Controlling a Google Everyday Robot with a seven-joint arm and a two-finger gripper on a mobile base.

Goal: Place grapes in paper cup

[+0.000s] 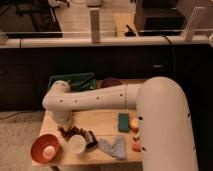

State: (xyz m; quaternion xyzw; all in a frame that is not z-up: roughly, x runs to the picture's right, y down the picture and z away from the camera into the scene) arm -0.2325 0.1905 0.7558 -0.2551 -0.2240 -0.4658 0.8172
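Observation:
The grapes [73,132] are a dark red-purple bunch lying on the wooden table [100,120], touching the far left side of the white paper cup [76,144]. The cup stands upright near the table's front edge and looks empty. My gripper [64,121] hangs down from the white arm [95,99] right at the far left edge of the grapes. Most of the gripper is hidden by the arm's wrist.
An orange bowl with a white ball [45,148] sits left of the cup. A small black cylinder [91,139] and a blue cloth [113,147] lie right of it. A green sponge [123,121], fruit [134,123], a purple bowl [111,82] and a green tray [70,80] lie farther back.

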